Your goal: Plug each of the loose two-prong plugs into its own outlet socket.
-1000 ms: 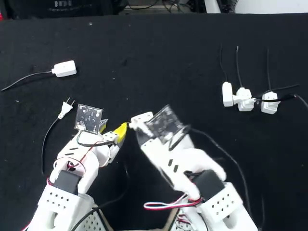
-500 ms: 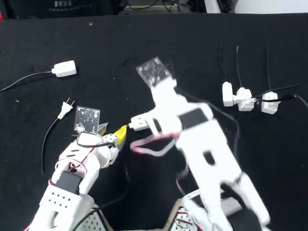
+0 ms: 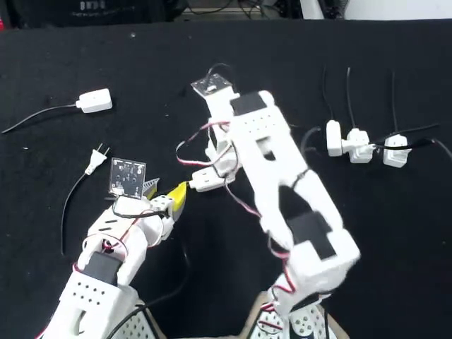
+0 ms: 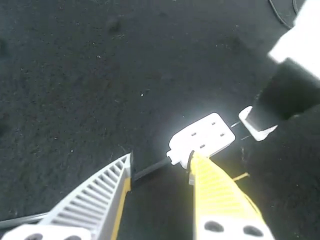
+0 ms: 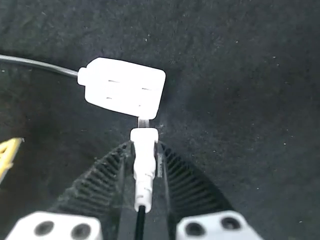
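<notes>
High view: the left hand (image 3: 164,192) rests low on the black worktop (image 3: 282,63). A white outlet socket (image 3: 207,179) lies just past its yellow finger, and the right arm (image 3: 282,162) reaches over that socket.

Left wrist view: the left hand stands wide and grips nothing, with the outlet socket (image 4: 202,139) right at its yellow fingertip.

Right wrist view: the right hand (image 5: 145,150) is clamped on a two-prong plug (image 5: 144,167). The prongs meet the outlet socket (image 5: 125,87) just ahead of the fingertips.

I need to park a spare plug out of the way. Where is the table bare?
Bare: the far strip between the far-left socket and the plugged cluster, and the near right side beside the right arm. Crowded: the middle, where the right gripper holds a plug at the middle socket, the left gripper alongside.
</notes>
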`<state>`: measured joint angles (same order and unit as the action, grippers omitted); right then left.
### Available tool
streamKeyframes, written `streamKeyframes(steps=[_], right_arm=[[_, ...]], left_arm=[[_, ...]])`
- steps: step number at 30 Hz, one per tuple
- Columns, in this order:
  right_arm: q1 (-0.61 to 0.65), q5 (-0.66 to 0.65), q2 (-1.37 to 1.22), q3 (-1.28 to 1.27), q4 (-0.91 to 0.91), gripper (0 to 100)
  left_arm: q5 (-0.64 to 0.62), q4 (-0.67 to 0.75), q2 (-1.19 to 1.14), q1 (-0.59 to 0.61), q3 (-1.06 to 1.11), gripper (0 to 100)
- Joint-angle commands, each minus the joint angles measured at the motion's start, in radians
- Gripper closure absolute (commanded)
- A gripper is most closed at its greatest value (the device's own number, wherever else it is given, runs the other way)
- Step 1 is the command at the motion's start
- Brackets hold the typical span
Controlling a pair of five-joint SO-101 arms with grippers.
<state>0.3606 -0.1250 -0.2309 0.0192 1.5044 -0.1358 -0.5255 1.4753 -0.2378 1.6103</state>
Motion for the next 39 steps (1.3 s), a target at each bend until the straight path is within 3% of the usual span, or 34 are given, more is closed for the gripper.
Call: streamKeyframes(steps=[1,12,39], right_arm=[[-0.014,0.009,-0.090,0.186,0.078,98.8],[-0.014,0.009,-0.252,0.450,0.242,98.8],[-0.008,0.000,-0.443,0.544,0.241,98.8]], left_arm=[[-0.006,0.025,0.014,-0.002,-0.016,81],[-0.006,0.025,0.014,-0.002,-0.021,81],[-0.003,0.025,0.014,-0.002,-0.022,81]])
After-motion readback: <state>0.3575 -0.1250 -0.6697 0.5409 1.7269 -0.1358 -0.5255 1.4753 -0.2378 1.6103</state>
